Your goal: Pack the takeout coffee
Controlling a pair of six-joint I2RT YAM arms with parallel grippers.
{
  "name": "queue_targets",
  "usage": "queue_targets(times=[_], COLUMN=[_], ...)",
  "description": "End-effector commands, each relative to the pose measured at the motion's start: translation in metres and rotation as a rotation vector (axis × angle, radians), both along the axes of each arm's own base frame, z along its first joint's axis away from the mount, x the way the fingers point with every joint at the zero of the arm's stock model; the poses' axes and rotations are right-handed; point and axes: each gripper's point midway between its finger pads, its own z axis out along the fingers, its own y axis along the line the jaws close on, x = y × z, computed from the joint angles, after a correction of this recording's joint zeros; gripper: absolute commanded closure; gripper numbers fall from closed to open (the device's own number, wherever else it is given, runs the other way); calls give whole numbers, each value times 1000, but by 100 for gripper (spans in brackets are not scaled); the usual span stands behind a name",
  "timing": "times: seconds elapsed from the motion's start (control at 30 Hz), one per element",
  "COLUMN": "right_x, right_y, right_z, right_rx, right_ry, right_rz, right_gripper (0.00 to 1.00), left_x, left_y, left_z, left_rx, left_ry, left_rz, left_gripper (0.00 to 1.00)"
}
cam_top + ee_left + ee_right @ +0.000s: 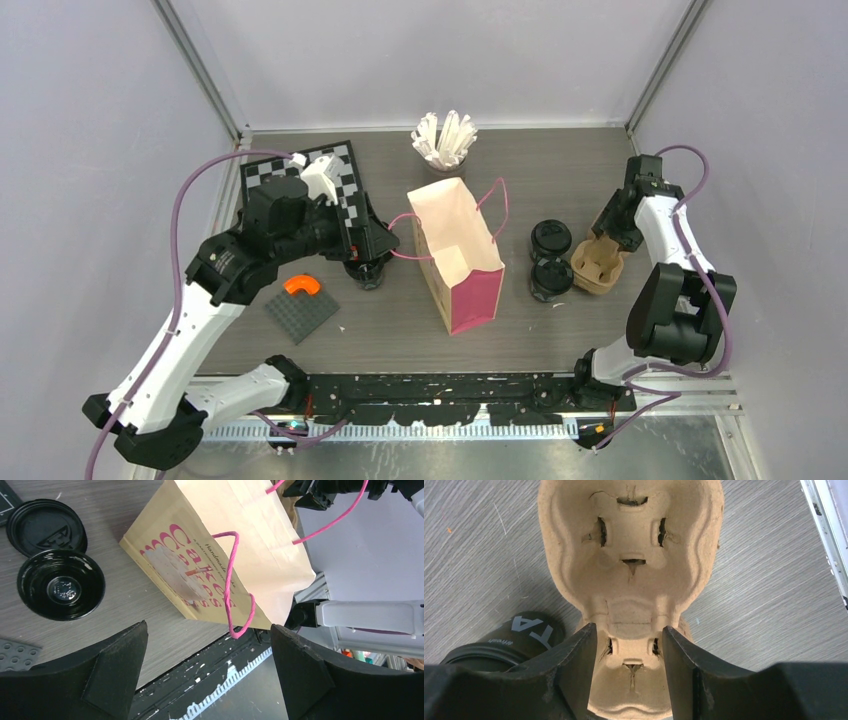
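Two lidded black coffee cups (550,240) (550,279) stand right of the upright pink paper bag (456,256). One of them shows in the right wrist view (506,640). The brown pulp carrier (597,264) sits just right of them. My right gripper (611,232) hangs over the carrier's narrow middle, jaws part open. I cannot tell whether they touch it. My left gripper (372,250) is open and empty (207,630) left of the bag (225,545). Beside it sit a lidless black cup (61,584) and a loose black lid (46,526).
A grey cup of white wrapped sticks (446,142) stands behind the bag. A checkered board (345,185) lies at the back left. A grey studded plate (301,311) with an orange piece (301,285) lies at the front left. One of the bag's pink handles (231,580) hangs towards my left gripper.
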Motion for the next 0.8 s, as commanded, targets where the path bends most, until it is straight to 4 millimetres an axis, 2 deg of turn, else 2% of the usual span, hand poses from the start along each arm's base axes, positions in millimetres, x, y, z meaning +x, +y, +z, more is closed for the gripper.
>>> queue_targets(times=[0.0,0.3,0.53,0.67,0.77], right_x=[16,15,13,14,13], right_y=[-2,-9,-9,-10,-11], right_z=[4,-7,-12,-6,-1], right_rx=[11,-10,-16,-24,-31], right_ry=[-49,-7,5,-8,-16], right_rz=[3,3,4,18,27], right_gripper=[45,42,51,61,62], left_x=[6,8,11,12,13], left_y=[11,12,15,16,17], left_z=[18,15,13,15,14], left_rx=[21,45,61,68,76], left_ry=[-83,-84,-91,-101,-103], left_rz=[41,42,57,56,60], left_gripper=[6,6,6,6,6])
